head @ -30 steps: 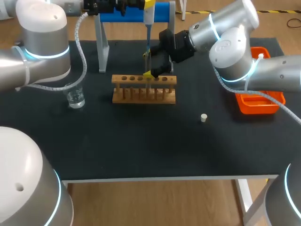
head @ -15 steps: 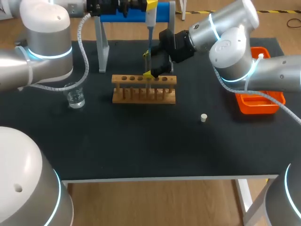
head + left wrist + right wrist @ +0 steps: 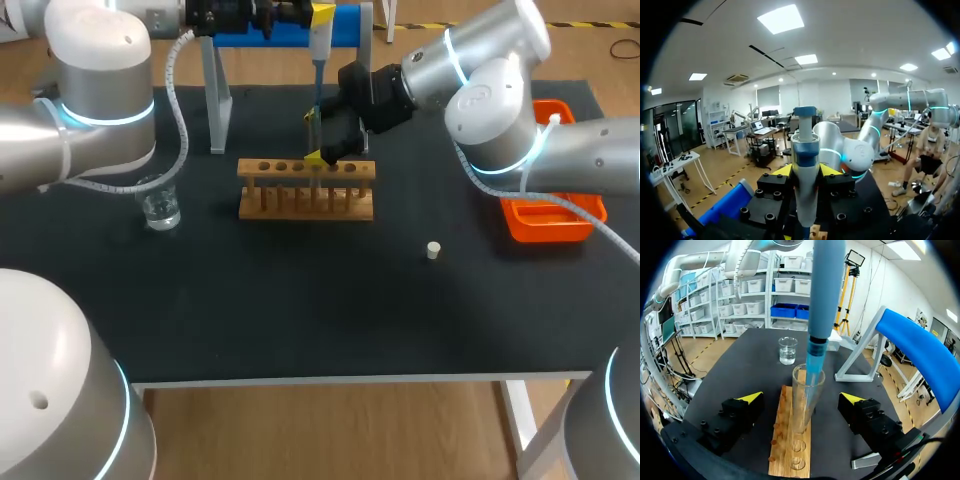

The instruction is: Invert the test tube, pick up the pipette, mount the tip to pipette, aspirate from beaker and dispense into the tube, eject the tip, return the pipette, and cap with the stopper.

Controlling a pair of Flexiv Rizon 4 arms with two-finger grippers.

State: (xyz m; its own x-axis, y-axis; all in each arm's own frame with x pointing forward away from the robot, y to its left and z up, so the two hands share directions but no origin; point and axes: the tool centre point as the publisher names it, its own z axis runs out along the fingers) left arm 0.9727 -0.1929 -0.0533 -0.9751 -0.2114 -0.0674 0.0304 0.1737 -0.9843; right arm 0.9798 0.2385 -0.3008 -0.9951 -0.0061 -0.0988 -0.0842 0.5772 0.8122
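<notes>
My left gripper [image 3: 806, 172] is shut on the white and blue pipette [image 3: 805, 160], holding it upright at the back of the table [image 3: 318, 40]. Its blue tip [image 3: 813, 377] reaches down into the mouth of a clear test tube [image 3: 804, 405]. The tube stands upright in the wooden rack [image 3: 307, 190]. My right gripper [image 3: 802, 405] is open, with a yellow-tipped finger on each side of the tube and not touching it [image 3: 335, 140]. A glass beaker [image 3: 160, 205] with clear liquid stands left of the rack. The small white stopper [image 3: 433, 250] lies right of the rack.
A blue-topped pipette stand [image 3: 285, 25] on grey legs stands behind the rack. An orange tray [image 3: 548, 218] sits at the table's right edge, partly under my right arm. The rack has several vacant holes [image 3: 796, 447].
My left arm has shifted slightly, with the pipette a touch lower and to the right over the tube. The right arm and the tube have not moved.
</notes>
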